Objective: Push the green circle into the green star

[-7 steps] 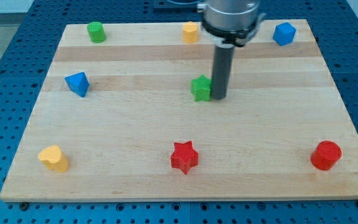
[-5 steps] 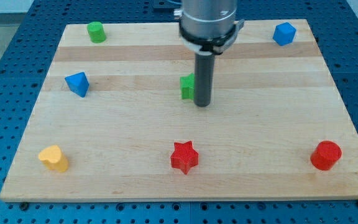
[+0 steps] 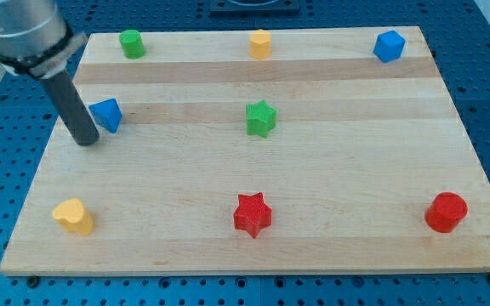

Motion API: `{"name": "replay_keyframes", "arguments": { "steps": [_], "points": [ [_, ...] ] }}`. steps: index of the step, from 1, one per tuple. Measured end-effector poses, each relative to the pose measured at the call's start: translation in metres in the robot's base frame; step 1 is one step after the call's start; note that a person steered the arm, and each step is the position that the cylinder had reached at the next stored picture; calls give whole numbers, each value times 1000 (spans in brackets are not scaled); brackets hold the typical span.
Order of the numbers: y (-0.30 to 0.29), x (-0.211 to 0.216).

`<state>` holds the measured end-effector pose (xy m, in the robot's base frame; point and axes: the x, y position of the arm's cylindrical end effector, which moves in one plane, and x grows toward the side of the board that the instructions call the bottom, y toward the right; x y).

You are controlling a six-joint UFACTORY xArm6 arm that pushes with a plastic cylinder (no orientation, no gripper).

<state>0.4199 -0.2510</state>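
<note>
A robotics lab: wooden board [image 3: 228,170] of coloured blocks on blue perforated bench [image 3: 7,127].

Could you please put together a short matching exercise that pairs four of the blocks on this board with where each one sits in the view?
Things:
1. green circle
2. green star
3. red circle
4. yellow heart

Places:
A. near the view's bottom-right corner
B. near the view's top-left corner
C. near the view's bottom-left corner
D. about the middle of the board

Pairs: 1-B, 2-D, 3-A, 4-C.

My tip rests at the view's left, just left of the blue triangle, below the green circle and far from the green star.
</note>
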Motion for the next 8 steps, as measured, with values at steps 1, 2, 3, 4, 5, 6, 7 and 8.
{"name": "replay_keyframes", "arguments": {
  "steps": [1, 2, 3, 4, 5, 6, 7, 8],
  "points": [
    [-10, -56],
    [-12, -114],
    [-19, -161],
    [-29, -205],
    [-27, -229],
    [-9, -226],
    [4, -204],
    [27, -193]
  ]
}}
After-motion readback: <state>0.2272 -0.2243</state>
